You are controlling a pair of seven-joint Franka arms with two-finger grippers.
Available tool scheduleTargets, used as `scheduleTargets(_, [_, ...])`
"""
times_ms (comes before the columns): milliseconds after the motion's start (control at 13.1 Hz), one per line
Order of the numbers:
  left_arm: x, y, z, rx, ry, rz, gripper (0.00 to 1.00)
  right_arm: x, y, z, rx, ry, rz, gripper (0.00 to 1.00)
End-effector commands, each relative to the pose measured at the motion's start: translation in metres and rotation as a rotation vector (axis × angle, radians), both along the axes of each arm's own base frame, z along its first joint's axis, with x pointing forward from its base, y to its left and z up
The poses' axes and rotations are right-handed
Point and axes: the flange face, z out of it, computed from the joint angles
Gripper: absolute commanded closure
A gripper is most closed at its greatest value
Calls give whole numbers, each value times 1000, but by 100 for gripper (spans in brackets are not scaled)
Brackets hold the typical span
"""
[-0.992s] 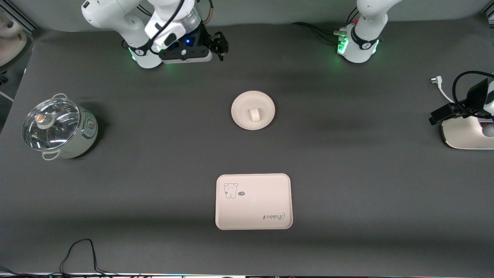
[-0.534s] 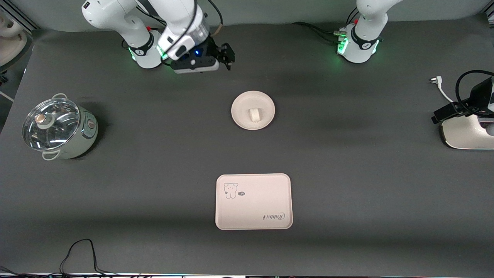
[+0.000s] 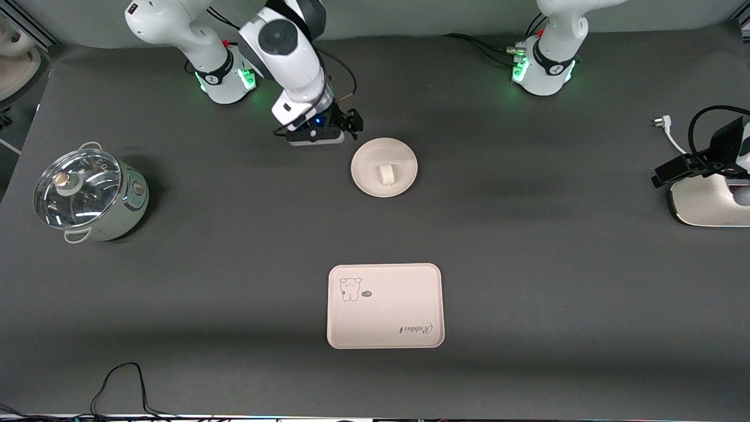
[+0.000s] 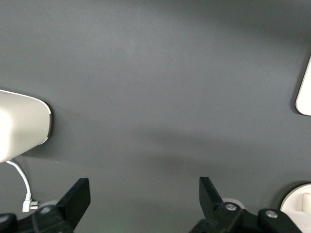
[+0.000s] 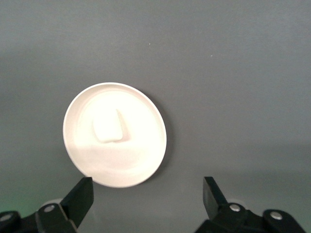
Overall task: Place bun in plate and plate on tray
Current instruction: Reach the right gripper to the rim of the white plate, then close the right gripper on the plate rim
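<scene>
Dark grey table point(image 3: 527, 264), pretty sparse setup. Bun point(image 3: 385, 173) already sits in the plate point(image 3: 404, 153), mid-table, with the tray point(image 3: 384, 275) well apart at its 6 o'clock. Right gripper point(image 3: 353, 123) has come almost straight down over the last second and now hangs at the plate's 10 o'clock, jaws spread, holding nothing. Looks like the plate pickup is next. Left gripper point(image 4: 143, 194) waits, released, over the table's left-arm end.
</scene>
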Motion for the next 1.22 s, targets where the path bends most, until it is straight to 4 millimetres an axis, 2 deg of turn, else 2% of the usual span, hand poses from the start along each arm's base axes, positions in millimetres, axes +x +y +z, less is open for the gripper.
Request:
scheduleTargets(0, [-9,-1,4,-5,6,-7,0,-6,11,-48,11,-22,-14,0])
scheduleTargets(229, [-11,9,7,-3,0,2,0,-17,-1,-96,21,-67,-19,0])
scheduleTargets(382, [-12,9,8,-4,0,2,0,-21,3,-127,22,-88,-14,0])
scheduleTargets(534, [-12,8,11,-4,-6,2,0,-23,4,-149,25,-100,-34,0])
scheduleTargets(840, [-14,7,14,-2,-9,-1,0,-25,3,-171,30,-115,-46,0])
scheduleTargets(1069, [-14,3,13,-3,-8,-7,0,-25,2,-170,28,-107,-52,0])
scheduleTargets(1145, [-13,2,11,-2,-9,-9,0,-24,3,-170,29,-108,-52,3])
